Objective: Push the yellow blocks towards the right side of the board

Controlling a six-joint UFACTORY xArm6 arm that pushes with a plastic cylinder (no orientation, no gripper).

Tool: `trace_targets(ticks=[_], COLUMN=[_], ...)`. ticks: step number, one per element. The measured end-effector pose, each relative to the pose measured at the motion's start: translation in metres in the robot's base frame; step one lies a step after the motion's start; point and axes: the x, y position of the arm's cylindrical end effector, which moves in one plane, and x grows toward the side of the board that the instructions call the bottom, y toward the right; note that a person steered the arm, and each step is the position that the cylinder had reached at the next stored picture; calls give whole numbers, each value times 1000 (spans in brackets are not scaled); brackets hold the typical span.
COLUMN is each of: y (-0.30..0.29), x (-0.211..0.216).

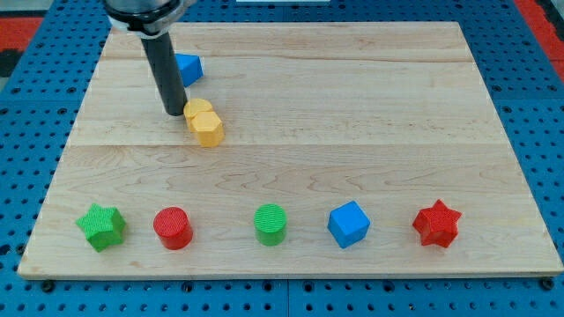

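Two yellow blocks touch each other at the upper left of the wooden board (352, 106). The upper one (198, 109) is smaller and partly behind the lower yellow hexagon (207, 129). My tip (174, 113) stands just left of the upper yellow block, touching or almost touching its left side. The dark rod rises from the tip to the view's top.
A blue block (189, 68) lies just right of the rod, above the yellow pair. Along the bottom, from left to right: a green star (100, 225), a red cylinder (173, 227), a green cylinder (270, 224), a blue cube (348, 223), a red star (436, 223).
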Motion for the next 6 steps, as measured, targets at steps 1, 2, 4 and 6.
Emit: trace_targets(ticks=[1, 2, 4, 6], y=[-10, 8, 87, 85], x=[0, 15, 63, 63])
